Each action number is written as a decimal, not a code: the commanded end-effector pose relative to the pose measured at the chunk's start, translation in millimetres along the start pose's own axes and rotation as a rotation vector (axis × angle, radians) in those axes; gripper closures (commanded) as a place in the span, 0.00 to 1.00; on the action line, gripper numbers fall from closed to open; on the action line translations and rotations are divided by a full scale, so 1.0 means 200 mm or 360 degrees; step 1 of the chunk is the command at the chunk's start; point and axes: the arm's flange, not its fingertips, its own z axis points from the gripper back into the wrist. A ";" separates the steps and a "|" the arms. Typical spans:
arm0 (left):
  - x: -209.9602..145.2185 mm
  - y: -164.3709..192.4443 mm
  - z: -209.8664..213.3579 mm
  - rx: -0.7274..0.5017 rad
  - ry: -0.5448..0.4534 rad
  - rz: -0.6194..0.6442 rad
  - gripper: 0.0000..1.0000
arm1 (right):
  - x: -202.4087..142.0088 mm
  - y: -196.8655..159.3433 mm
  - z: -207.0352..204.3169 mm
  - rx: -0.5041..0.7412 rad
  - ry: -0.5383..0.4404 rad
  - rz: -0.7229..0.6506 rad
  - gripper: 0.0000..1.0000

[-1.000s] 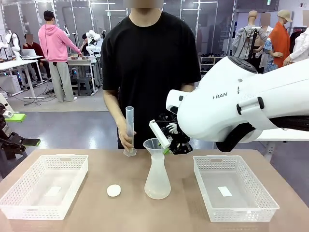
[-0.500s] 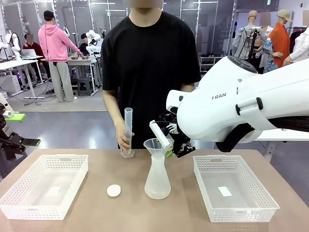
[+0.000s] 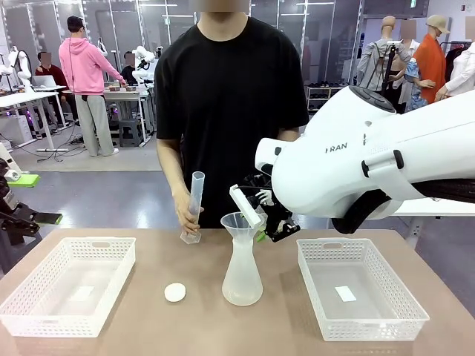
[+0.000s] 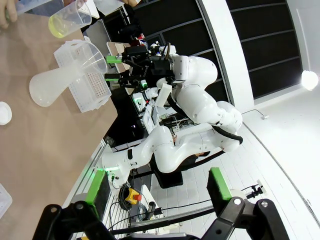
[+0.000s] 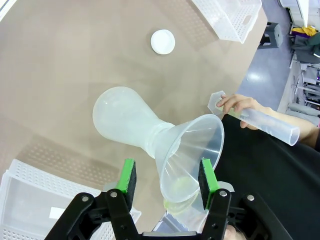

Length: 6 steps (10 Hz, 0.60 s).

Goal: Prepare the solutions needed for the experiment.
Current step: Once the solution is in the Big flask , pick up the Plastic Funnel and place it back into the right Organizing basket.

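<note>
My right gripper (image 3: 269,221) is shut on a small clear beaker (image 3: 245,207), tipped over the funnel (image 3: 239,222) that sits in the conical flask (image 3: 242,273) at the table's middle. The solutions show as a shallow yellow-green layer (image 4: 64,26) in that beaker, and in the right wrist view as a yellowish layer (image 5: 175,192) between my fingers, behind the funnel (image 5: 192,145). A person's hand holds a graduated cylinder (image 3: 194,204) with a little yellow-green liquid in it, tilted above the table, left of the funnel. My left gripper (image 4: 159,187) stands open, far off to the left (image 3: 33,199).
A white basket (image 3: 70,248) lies at the left and another white basket (image 3: 364,248) at the right, each holding a white slip. A small white disc (image 3: 175,292) rests on the table left of the flask. The person stands at the far edge.
The person has lifted the graduated cylinder off the table and tilted it, shifting it a little left. My right gripper and the beaker have stayed put.
</note>
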 end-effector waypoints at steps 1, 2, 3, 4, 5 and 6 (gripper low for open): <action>0.00 -0.01 0.00 -0.0011 0.0011 -0.0007 0.00 | -0.01 0.00 0.00 -0.0007 -0.0014 -0.0012 0.37; 0.00 -0.01 0.00 -0.0011 0.0011 -0.0007 0.00 | -0.01 0.00 0.00 -0.0007 -0.0014 -0.0012 0.37; 0.00 -0.01 0.00 -0.0011 0.0011 -0.0007 0.00 | 0.00 0.00 0.00 0.0000 0.0000 0.0000 0.36; 0.00 -0.01 0.00 -0.0011 0.0011 -0.0007 0.00 | 0.06 -0.02 0.12 -0.0036 0.0113 0.0043 0.36; 0.00 -0.01 0.00 -0.0011 0.0011 -0.0007 0.00 | 0.10 -0.03 0.22 -0.0076 0.0148 0.0062 0.36; 0.00 -0.01 0.00 -0.0011 0.0011 -0.0007 0.00 | 0.12 -0.03 0.30 -0.0088 0.0180 0.0062 0.36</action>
